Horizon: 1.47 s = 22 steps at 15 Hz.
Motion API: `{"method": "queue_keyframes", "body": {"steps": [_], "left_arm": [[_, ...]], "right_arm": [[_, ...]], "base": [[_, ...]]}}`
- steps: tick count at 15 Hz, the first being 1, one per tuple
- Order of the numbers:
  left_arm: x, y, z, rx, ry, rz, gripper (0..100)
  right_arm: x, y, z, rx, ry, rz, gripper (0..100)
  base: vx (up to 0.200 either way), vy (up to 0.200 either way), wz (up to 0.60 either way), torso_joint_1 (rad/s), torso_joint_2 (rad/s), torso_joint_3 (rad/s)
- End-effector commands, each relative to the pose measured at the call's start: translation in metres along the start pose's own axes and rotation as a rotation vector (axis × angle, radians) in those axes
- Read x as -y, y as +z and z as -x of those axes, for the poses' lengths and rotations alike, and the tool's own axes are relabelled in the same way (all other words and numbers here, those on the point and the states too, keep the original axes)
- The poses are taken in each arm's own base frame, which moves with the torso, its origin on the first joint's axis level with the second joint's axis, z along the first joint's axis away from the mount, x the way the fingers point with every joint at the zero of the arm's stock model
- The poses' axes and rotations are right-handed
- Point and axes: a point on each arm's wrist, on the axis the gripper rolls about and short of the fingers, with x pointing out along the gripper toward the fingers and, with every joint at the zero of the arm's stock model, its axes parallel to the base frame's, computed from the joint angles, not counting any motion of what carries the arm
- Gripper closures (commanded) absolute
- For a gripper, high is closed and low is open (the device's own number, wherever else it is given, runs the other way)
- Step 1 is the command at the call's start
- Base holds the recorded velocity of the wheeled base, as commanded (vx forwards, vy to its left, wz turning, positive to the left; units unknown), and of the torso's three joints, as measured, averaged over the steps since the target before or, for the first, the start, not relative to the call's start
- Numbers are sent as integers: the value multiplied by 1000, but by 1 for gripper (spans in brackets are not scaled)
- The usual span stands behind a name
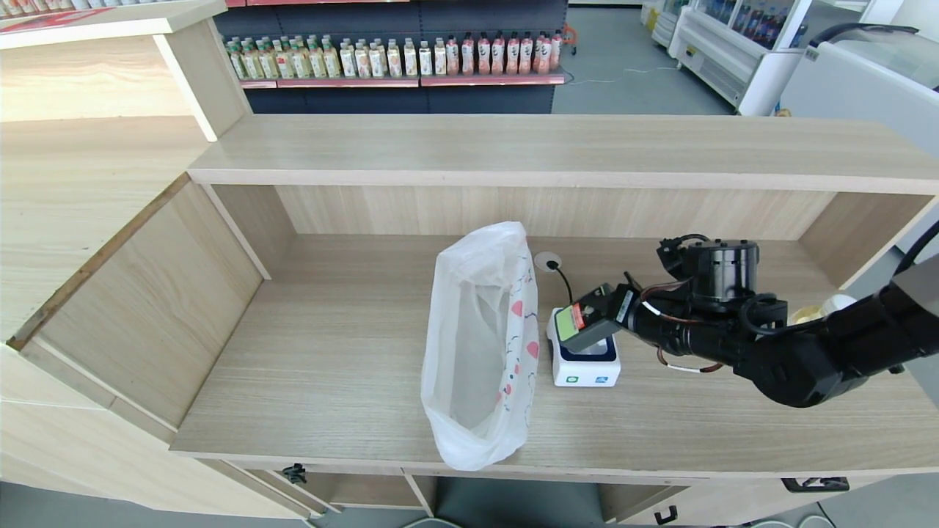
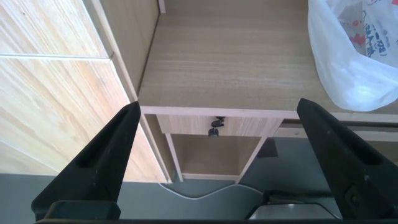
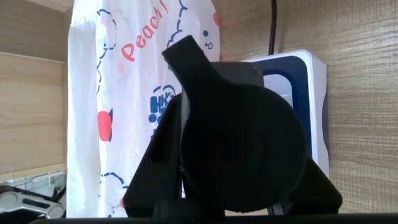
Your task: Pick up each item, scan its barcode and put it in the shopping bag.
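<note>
**Mid-scan: holding the box over the reader**

Far left, off the front edge of the light wooden counter [image 1: 330, 352]: left gripper [image 2: 217, 109], fingers spread wide, holding nothing, well apart from the work.

At the middle of the counter, standing upright with its mouth gaping: thin white plastic shopping bag [image 1: 477, 345] with red fruit prints.

Just beside it on the right, possibly touching: small white-and-blue box-shaped scanner [image 1: 587, 370], fed by a thin black cable [image 1: 563, 282] from a hole at the back of the counter.

Directly above the scanner's window, tilted, green side up: flat dark grey box [image 1: 583, 323] with a green and orange label. Clamped at its right end by the right gripper [image 1: 612, 308], closed firmly on it.

Judging by this, partway through the scan of this item, with bagging yet to come.

To do it well:
- Turn the barcode face squarely down to the window; barcode face not identifiable from here.
- Hold level and close, without touching the scanner.
- Pause long enough for a read.
- Keep the fingers off the code and the grip tight.
- Then lift clear, carry left over the bag's open mouth, and lower inside before letting go.
- Avoid brushing the flimsy rim, likely to fold or tip
</note>
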Motion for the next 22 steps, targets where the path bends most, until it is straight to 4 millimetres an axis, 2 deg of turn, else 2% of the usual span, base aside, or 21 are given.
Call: {"method": "queue_keyframes", "body": {"steps": [1, 5, 7, 9, 12, 14, 19, 22], "left_arm": [[0, 0, 0, 0, 0, 0, 0], [0, 0, 0, 0, 0, 0, 0], [0, 0, 0, 0, 0, 0, 0], [0, 0, 0, 0, 0, 0, 0], [0, 0, 0, 0, 0, 0, 0], [0, 0, 0, 0, 0, -3, 0], [0, 0, 0, 0, 0, -4, 0], [0, 0, 0, 0, 0, -3, 0]], "right_arm": [[2, -3, -2, -12, -9, -2, 100], [-1, 2, 2, 3, 4, -1, 100], [-26, 30, 31, 105, 77, 19, 100], [-41, 42, 59, 163, 114, 74, 100], [-39, 35, 85, 170, 62, 294, 100], [-29, 27, 92, 186, -71, 456, 100], [-33, 22, 104, 185, -64, 483, 100], [-35, 23, 103, 182, -30, 459, 100]], "base": [[0, 0, 0, 0, 0, 0], [0, 0, 0, 0, 0, 0], [0, 0, 0, 0, 0, 0], [0, 0, 0, 0, 0, 0], [0, 0, 0, 0, 0, 0], [0, 0, 0, 0, 0, 0], [0, 0, 0, 0, 0, 0], [0, 200, 0, 2, -1, 4]]}}
